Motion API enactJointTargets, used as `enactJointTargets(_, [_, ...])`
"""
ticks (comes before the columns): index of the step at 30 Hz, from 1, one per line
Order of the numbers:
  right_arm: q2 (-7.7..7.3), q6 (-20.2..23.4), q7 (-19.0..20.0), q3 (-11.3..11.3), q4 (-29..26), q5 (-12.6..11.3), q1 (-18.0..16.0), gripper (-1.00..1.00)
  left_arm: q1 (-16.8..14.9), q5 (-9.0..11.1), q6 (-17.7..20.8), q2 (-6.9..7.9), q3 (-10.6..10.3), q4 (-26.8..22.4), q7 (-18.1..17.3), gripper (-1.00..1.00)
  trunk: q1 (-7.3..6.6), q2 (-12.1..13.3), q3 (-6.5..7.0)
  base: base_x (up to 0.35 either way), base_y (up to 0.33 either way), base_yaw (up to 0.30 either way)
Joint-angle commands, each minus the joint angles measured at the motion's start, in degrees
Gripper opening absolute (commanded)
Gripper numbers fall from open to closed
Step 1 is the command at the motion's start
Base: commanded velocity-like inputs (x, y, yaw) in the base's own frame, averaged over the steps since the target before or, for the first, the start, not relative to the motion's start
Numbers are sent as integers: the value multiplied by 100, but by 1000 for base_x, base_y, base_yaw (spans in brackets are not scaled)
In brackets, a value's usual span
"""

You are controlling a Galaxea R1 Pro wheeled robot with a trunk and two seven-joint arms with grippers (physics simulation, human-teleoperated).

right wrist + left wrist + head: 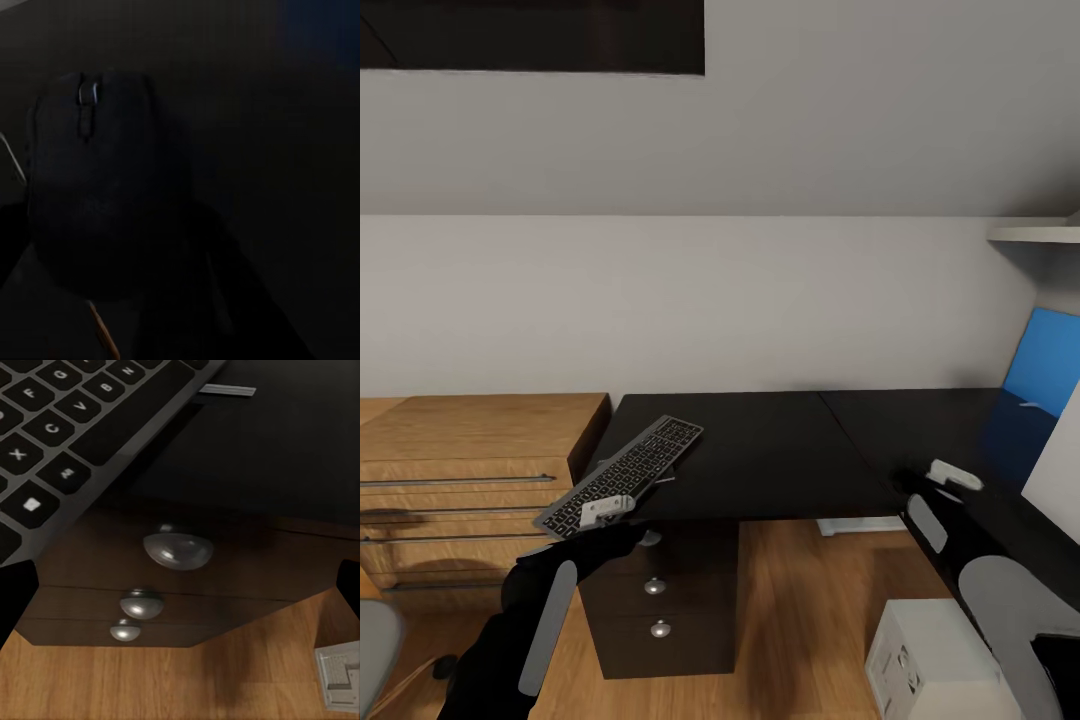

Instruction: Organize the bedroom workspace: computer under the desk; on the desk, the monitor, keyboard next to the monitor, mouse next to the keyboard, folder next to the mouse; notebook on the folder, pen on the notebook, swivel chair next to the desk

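Right now, keyboard: the keyboard (pixel 622 474) lies slanted across the near left corner of the desk (pixel 780 450), one end jutting past the edge, and the left gripper (pixel 607 511) is open beside that overhanging end.
Why that end: the free end is probably the only part that fingers can get under, since the rest lies flat on the top.
Below the left hand: silver drawer knobs (pixel 178 548) line up directly beneath the gripper, so it sits just off the desk front.
Mouse: the mouse (pixel 94 180) fills the right wrist view, tucked close against the right gripper (pixel 954 475); I cannot tell whether the jaws grip it.
Right hand's place: over the right wing of the desk, with the blue panel (pixel 1043 365) beyond it.
Computer: the computer (pixel 925 660) stands on the floor beneath the right arm.
Likely next: slide the keyboard fully onto the top.
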Motion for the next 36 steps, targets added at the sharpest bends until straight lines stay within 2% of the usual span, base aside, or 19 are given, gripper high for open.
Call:
enactJointTargets(1, [136,29,44,9,-51,-16,0,-100,-4,60,29,-4,8,-6,38,100,0,-3,-6,0,0,0])
enactJointTargets(6, [475,25,76,20,-62,53,1,-100,-4,53,23,-5,8,-8,38,100,0,-3,-6,0,0,0])
enactJointTargets(8, [552,25,77,20,-61,103,1,-100,-4,52,22,-6,8,-9,38,100,0,-3,-6,0,0,0])
enactJointTargets(9, [754,25,78,21,-54,302,1,-100,-4,51,15,-7,8,-10,38,100,0,-3,-6,0,0,0])
enactJointTargets(12, [972,25,77,22,-51,539,7,-100,-4,51,7,-5,8,-13,39,100,0,-3,-6,0,0,0])
enactJointTargets(14, [1048,25,78,22,-51,602,8,-100,-2,51,3,-3,8,-14,42,100,0,-3,-6,0,0,0])
enactJointTargets(19, [1381,25,69,22,-50,703,9,-100,1,51,-14,1,10,-67,38,100,0,-3,-6,0,0,0])
enactJointTargets(21, [1504,30,68,23,-50,712,9,-100,18,51,-21,8,15,-246,38,100,0,-3,-6,0,0,0])
enactJointTargets(26, [1660,33,63,22,-50,726,9,-100,86,51,-31,10,17,-399,36,100,0,-3,-6,0,0,0])
enactJointTargets(36, [1719,33,70,31,-43,730,9,-100,101,51,-38,18,23,-458,31,100,0,-3,-6,0,0,46])
